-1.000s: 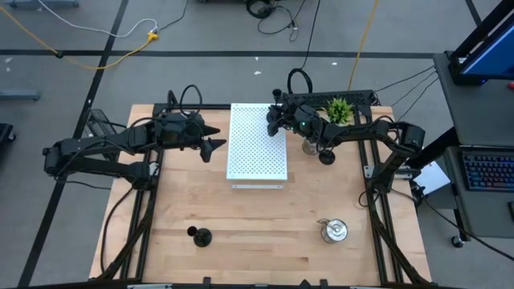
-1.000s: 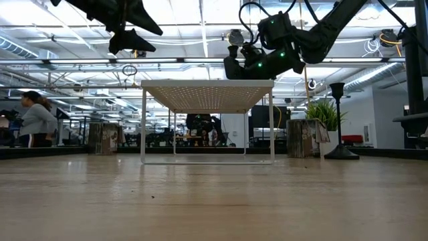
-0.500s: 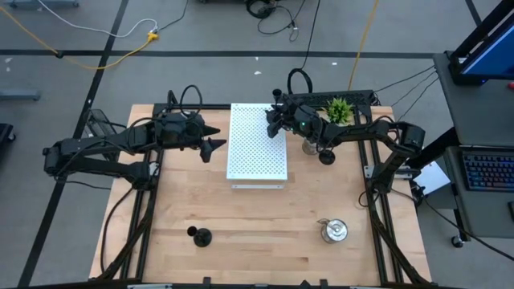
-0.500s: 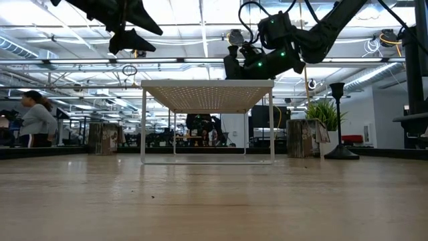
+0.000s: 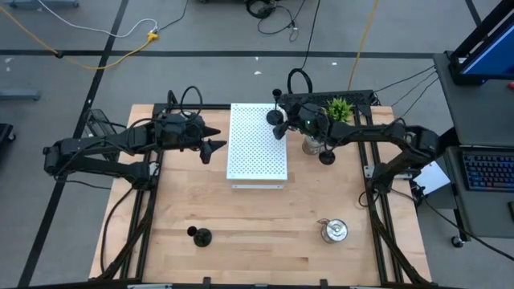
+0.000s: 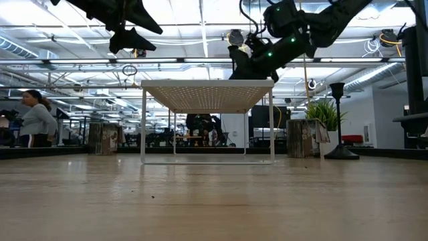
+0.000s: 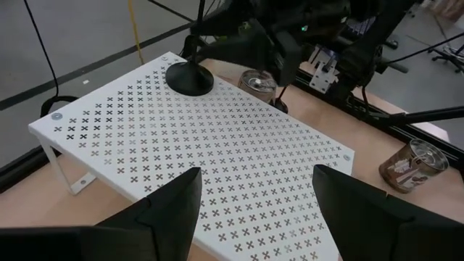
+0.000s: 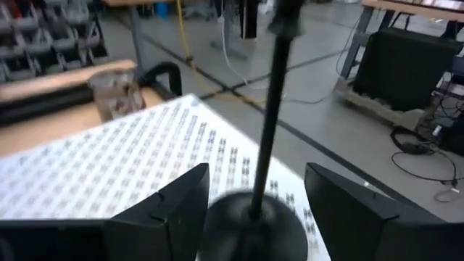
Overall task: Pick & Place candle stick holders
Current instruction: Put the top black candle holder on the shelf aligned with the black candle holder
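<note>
R gripper [image 5: 283,122] open by black holder [image 5: 277,115] on white rack [image 5: 257,152], plant [image 5: 337,109] behind, L gripper [image 5: 215,138] open.

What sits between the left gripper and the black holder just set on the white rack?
Only bare perforated rack top. In the left wrist view nothing lies between the open left gripper and the black holder at the rack's far corner.
</note>
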`<action>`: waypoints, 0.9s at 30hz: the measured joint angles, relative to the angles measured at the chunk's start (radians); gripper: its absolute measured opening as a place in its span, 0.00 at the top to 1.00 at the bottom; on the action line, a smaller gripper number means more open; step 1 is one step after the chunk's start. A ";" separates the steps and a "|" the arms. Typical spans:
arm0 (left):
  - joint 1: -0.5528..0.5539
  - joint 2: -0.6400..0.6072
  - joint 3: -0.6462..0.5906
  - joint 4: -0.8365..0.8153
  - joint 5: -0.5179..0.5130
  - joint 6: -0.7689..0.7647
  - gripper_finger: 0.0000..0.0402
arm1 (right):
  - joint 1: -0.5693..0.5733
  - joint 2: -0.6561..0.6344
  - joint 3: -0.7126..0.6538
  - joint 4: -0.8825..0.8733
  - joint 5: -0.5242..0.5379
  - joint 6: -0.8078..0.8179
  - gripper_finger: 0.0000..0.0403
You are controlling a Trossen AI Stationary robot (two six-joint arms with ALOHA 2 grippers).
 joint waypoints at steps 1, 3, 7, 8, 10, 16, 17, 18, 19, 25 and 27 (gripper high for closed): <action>0.000 0.000 0.000 0.000 0.000 0.000 0.32 | 0.005 -0.017 -0.001 -0.024 0.000 -0.008 0.45; 0.000 0.000 0.000 0.000 0.000 0.000 0.32 | 0.016 -0.053 0.000 -0.053 0.000 -0.018 0.45; 0.000 0.000 0.000 0.000 0.000 0.000 0.32 | 0.041 -0.125 0.000 -0.150 0.000 -0.039 0.46; 0.000 0.000 0.000 0.000 0.000 0.000 0.32 | 0.049 -0.145 0.000 -0.167 0.000 -0.043 0.46; -0.002 0.000 0.000 -0.001 0.000 0.000 0.32 | 0.064 -0.194 0.000 -0.210 0.000 -0.050 0.46; -0.018 0.000 0.000 -0.004 -0.001 -0.001 0.32 | 0.125 -0.331 0.000 -0.353 0.002 -0.096 0.47; -0.021 0.000 0.000 -0.009 -0.001 -0.001 0.32 | 0.135 -0.354 0.000 -0.380 0.003 -0.097 0.47; -0.024 0.000 0.000 -0.013 -0.001 -0.001 0.32 | 0.147 -0.375 0.000 -0.410 0.003 -0.096 0.47; -0.027 0.000 0.000 -0.019 -0.001 -0.001 0.32 | 0.160 -0.395 0.000 -0.444 0.003 -0.095 0.47; -0.029 0.000 0.000 -0.054 -0.001 0.006 0.32 | 0.268 -0.486 0.000 -0.631 0.010 -0.093 0.48; -0.029 0.000 0.000 -0.065 -0.001 0.011 0.32 | 0.309 -0.503 0.000 -0.678 0.035 -0.094 0.49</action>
